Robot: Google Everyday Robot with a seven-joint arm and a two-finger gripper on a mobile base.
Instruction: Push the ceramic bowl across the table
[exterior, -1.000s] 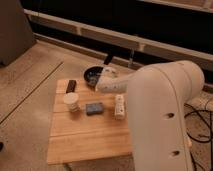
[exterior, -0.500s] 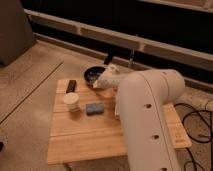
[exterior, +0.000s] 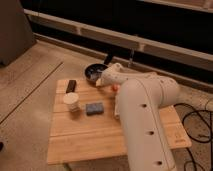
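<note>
The gripper [exterior: 101, 80] sits low against the near-right rim of the ceramic bowl [exterior: 92, 73], at the far edge of the desk [exterior: 85, 137]; it is partly open. The bulky white arm [exterior: 142, 115] reaches in from lower right, covering the desk's right side

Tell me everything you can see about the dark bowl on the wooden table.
The ceramic bowl is small, round and shallow, dark and glossy. It sits upright at the far edge of the table. The gripper is right beside it and covers part of its rim; actual contact cannot be told. Nothing shows inside it.
</note>
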